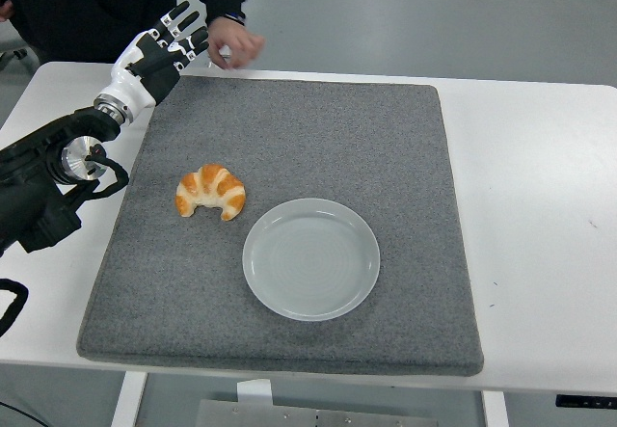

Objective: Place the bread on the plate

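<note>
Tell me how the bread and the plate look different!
The golden-brown, crescent-shaped croissant bread is curved and bumpy, while the pale grey round plate is smooth and a full circle. The bread looks smaller than the plate. The bread has orange and cream stripes; the plate is one plain colour. The plate holds nothing, and the bread sits just off its upper left. Both lie on the grey felt mat.

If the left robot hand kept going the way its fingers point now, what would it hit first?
Probably the person's hand at the table's far edge: the left robot hand, fingers spread, points up and right toward it. Depth is unclear, so it might pass by.
</note>
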Robot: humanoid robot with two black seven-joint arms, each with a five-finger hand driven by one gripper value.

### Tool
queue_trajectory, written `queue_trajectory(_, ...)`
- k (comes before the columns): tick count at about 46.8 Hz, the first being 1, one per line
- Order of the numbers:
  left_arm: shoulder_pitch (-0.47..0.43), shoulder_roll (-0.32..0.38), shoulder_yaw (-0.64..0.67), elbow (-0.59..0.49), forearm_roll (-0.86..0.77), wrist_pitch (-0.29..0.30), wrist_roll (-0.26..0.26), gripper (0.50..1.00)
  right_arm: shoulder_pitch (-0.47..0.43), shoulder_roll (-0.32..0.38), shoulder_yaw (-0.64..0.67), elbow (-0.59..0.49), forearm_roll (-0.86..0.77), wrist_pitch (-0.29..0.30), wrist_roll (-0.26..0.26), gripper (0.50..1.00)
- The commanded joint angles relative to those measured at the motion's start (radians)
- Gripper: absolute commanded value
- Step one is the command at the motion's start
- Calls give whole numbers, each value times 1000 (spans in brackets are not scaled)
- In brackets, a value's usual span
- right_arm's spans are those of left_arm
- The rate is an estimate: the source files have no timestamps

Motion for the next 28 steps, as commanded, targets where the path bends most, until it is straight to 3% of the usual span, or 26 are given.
queue_trajectory(1, 0, 0, 1, 0, 1, 0, 0, 988, 0, 0, 0, 0, -1, 0, 0, 930)
queue_trajectory(28, -5, 0, 0, 0, 0, 2, 0, 988, 0, 0, 0, 0, -1, 0, 0, 930)
